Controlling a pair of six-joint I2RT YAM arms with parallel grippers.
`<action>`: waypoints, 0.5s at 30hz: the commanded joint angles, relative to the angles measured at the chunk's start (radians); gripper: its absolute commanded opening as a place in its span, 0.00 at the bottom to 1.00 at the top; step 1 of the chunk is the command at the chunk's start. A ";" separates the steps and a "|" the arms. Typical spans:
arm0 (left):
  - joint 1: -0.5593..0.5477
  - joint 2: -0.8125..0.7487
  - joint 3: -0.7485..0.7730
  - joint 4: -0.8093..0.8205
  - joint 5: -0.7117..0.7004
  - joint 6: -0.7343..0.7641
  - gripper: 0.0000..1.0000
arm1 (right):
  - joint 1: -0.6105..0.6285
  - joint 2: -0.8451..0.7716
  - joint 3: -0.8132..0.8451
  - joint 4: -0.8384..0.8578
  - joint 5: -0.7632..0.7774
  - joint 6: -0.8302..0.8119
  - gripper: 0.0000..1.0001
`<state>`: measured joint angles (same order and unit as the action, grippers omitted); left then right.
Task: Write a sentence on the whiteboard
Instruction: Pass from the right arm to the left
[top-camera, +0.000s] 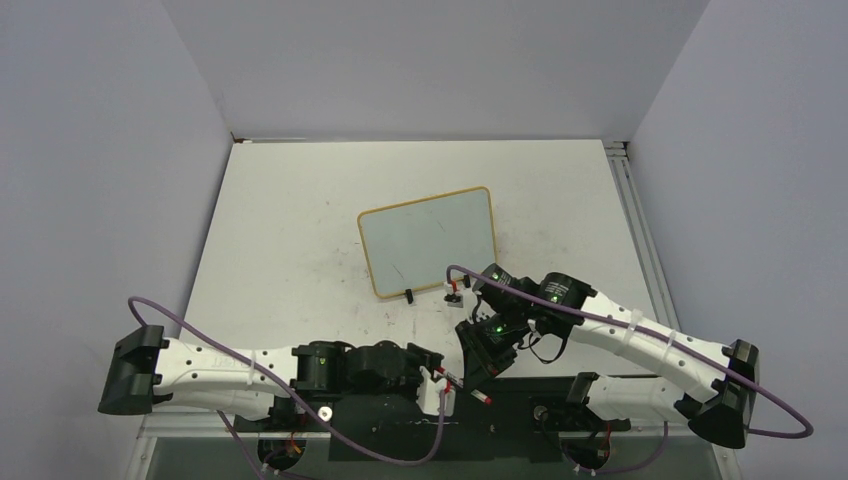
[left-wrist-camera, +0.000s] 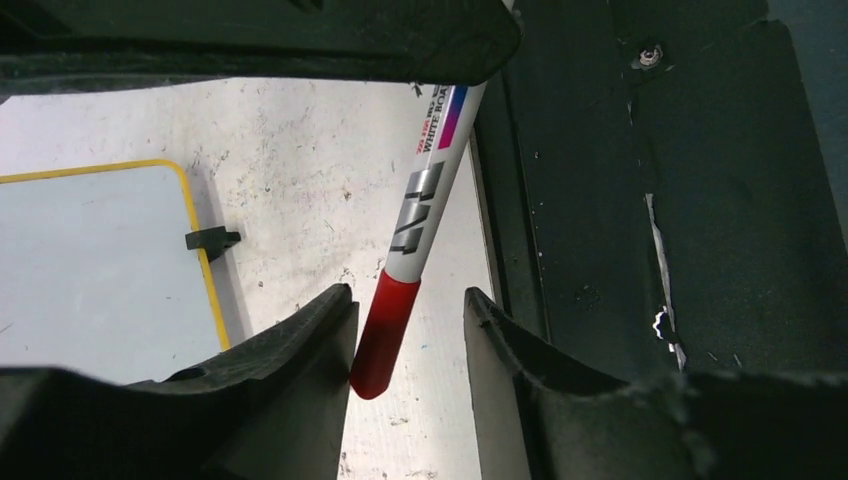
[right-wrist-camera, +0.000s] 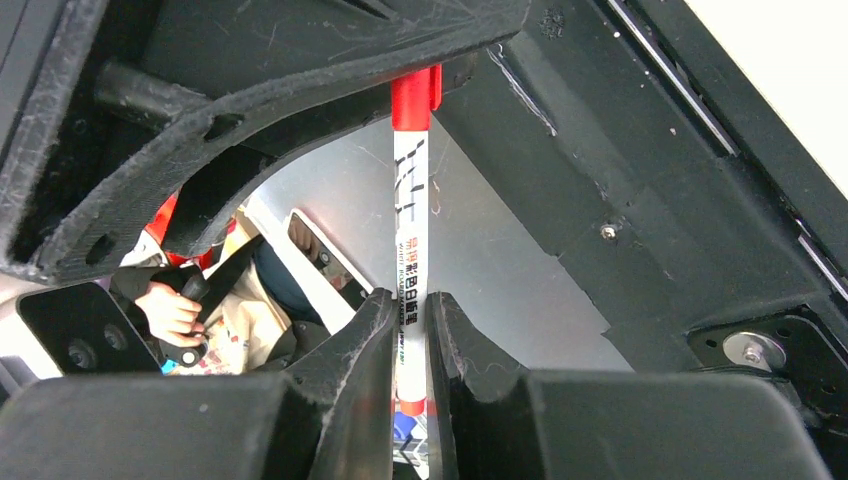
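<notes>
Two robot grippers share one whiteboard marker (right-wrist-camera: 411, 230).
The right gripper (right-wrist-camera: 412, 297) has its jaws clamped on the white barrel. The left gripper (left-wrist-camera: 410, 310) has its jaws apart around the red cap (left-wrist-camera: 385, 335), which touches one finger only. The whiteboard (left-wrist-camera: 90, 260) lies on the table (top-camera: 280, 230), beyond and left of the left jaws.

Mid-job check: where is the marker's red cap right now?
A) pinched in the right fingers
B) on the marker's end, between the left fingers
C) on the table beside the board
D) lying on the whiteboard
B: the left wrist view shows the red cap on the marker, sitting between the left fingers.
</notes>
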<state>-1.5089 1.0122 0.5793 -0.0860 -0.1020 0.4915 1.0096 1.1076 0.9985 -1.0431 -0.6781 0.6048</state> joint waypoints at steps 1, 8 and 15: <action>-0.016 -0.013 0.041 0.045 0.000 -0.008 0.37 | 0.004 0.012 0.038 -0.006 -0.015 -0.012 0.05; -0.012 -0.002 0.073 0.001 -0.048 -0.115 0.00 | 0.002 0.006 0.077 0.004 0.036 0.024 0.12; 0.189 -0.048 0.161 -0.099 0.249 -0.209 0.00 | -0.055 -0.096 0.131 -0.001 0.218 0.131 0.85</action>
<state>-1.4338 0.9997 0.6277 -0.1604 -0.0479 0.3737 0.9897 1.0863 1.0611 -1.0557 -0.5884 0.6685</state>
